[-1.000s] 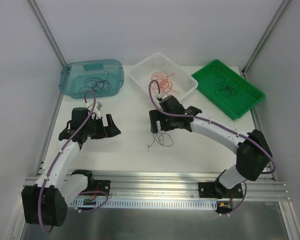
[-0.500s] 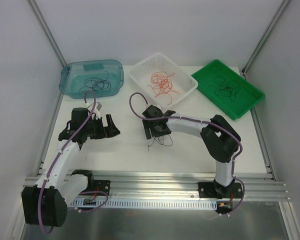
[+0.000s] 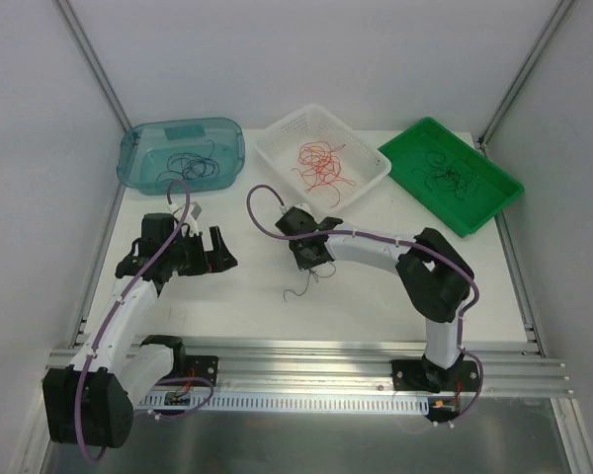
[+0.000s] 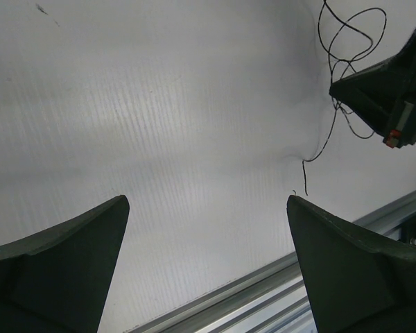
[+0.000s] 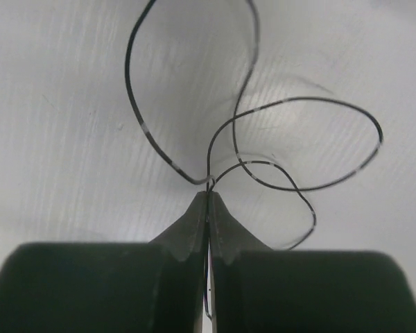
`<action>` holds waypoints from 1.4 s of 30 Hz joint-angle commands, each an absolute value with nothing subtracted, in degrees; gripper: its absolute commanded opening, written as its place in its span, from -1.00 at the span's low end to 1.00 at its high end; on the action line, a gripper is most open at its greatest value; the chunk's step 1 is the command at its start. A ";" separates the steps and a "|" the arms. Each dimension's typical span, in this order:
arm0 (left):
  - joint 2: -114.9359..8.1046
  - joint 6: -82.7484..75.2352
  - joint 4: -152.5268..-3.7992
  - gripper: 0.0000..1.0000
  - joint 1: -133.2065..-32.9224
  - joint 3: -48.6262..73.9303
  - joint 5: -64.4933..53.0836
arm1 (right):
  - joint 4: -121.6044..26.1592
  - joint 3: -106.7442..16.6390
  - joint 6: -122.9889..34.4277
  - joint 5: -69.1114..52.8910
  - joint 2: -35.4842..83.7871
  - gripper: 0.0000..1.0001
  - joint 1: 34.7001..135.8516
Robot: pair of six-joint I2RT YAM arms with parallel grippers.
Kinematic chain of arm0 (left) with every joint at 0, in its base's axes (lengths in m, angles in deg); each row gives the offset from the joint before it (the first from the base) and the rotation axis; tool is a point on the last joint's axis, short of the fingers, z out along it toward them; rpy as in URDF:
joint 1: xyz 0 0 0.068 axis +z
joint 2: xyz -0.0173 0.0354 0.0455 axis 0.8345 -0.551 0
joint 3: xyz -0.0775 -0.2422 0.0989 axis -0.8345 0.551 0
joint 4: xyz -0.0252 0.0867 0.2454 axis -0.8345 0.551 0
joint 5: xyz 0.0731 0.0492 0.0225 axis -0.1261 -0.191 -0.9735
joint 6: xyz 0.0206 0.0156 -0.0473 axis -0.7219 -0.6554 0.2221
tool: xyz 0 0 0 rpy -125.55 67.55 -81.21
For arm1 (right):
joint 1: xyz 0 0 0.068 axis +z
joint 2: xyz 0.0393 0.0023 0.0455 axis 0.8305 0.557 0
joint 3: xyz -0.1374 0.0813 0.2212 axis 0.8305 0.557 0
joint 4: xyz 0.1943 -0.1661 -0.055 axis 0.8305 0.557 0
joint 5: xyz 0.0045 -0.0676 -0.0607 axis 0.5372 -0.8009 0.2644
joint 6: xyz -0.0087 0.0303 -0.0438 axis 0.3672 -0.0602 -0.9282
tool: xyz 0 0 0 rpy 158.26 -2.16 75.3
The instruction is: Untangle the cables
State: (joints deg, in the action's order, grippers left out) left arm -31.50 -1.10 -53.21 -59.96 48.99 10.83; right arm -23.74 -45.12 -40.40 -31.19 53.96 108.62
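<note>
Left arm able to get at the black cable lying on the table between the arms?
Probably yes. The left gripper is open and only bare table lies between it and the black cable. The right gripper is shut on that cable, though, so only its trailing end is free.

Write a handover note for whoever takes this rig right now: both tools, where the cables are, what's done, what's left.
Left tool: open, empty, over the bare table.
Right tool: shut on a black cable at mid-table, its loops lying on the surface.
Elsewhere: black cables in the blue tub, red-orange cables in the white basket, more black cables in the green tray.
Done: apparently most cables are sorted into containers.
Left: lift this loose one, probably drop it with the other black ones.
</note>
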 commanded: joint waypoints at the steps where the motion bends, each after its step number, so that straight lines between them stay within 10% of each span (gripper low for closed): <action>1: -31.27 -2.06 -53.56 0.98 -60.26 47.91 10.38 | -19.42 -49.66 -46.07 -35.77 43.72 -0.99 108.62; 15: -31.36 -1.89 -53.47 0.99 -60.34 48.00 10.99 | -11.66 -65.03 -62.69 -37.56 23.67 -0.99 78.23; 35: -34.61 -2.33 -53.47 0.98 -60.34 47.82 10.91 | -34.34 -71.72 -61.38 -29.46 47.65 -0.98 49.83; 39: -36.19 -2.68 -53.47 0.98 -60.34 47.29 11.08 | -33.21 -77.07 -61.20 -28.85 55.38 -0.88 49.03; 42: -37.25 -2.77 -53.47 0.98 -60.34 47.12 11.52 | -29.87 -81.38 -60.24 -28.58 61.45 -0.41 48.85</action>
State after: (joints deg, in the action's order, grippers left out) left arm -36.62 -1.36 -53.08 -59.99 48.96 10.87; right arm -29.97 -77.10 -61.18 -29.77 58.68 48.75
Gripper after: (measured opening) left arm 0.991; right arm 0.255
